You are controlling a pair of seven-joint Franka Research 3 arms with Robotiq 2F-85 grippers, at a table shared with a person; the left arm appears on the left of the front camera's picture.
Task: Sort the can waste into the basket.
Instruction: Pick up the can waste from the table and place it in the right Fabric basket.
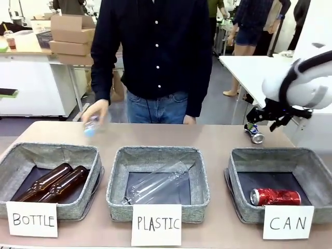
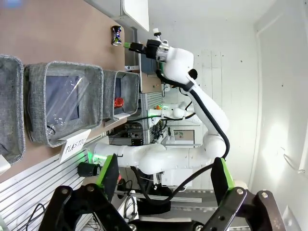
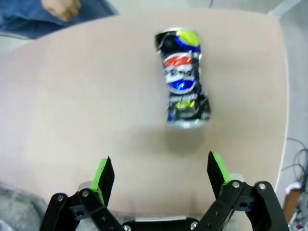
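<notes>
Bins stand in a row along the near edge of the bench [image 1: 218,135], each with a white handwritten card in front. The left bin [image 1: 15,161], marked "BOTTLE", holds two brown glass bottles [image 1: 52,182] lying side by side. The middle bin [image 1: 155,153], marked "PLASTIC", holds a clear plastic bottle [image 1: 155,188] lying slantwise. The right bin, the basket [image 1: 270,155] marked "CAN", holds the red can [image 1: 275,196] lying on its side on the dark floor, near the front wall.

Beyond the basket, the dark blue can [image 1: 257,136] lies on its side on the bare bench, near the far right corner. It is dented at the middle. The right tool [image 1: 267,116] hangs just above it with fingers spread apart and nothing between them; the right wrist view shows the dark blue can [image 3: 184,79] ahead of the green pads [image 3: 102,174], not touching them.

The left tool [image 2: 163,175] is off the bench, fingers spread apart, holding nothing.

At the far edge stands a person in a dark shirt. One hand [image 1: 96,118], blurred, holds a small clear bottle over the bench behind the left bin.
</notes>
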